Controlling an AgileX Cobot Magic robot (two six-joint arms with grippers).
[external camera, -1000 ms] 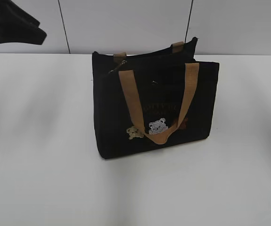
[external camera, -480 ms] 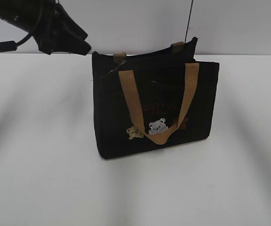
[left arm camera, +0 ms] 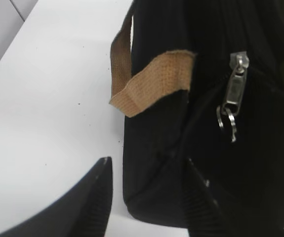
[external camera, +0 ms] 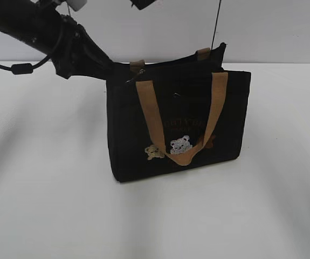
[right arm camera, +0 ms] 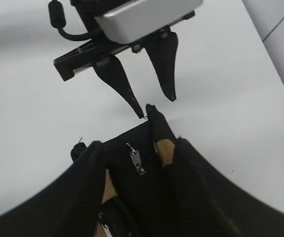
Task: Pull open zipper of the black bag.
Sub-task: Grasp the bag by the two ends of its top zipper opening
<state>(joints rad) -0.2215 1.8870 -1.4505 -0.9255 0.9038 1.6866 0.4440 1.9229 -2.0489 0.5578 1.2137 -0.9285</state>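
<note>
1 black bag (external camera: 176, 124), 2 tan straps (external camera: 150, 116), 1 zipper (left arm camera: 234, 94), 2 parted grippers (right arm camera: 154, 106)

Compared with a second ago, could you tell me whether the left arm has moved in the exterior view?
Yes. The left gripper and its arm have come in from the upper left, rightward and down toward the black bag, which stands where it was.

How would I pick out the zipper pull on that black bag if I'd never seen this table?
Find the black bag standing on the white table. Go to its top edge at the end nearest the left gripper. There hangs the zipper pull: small, silvery metal with a little ring, unlike the broad tan straps.
</note>
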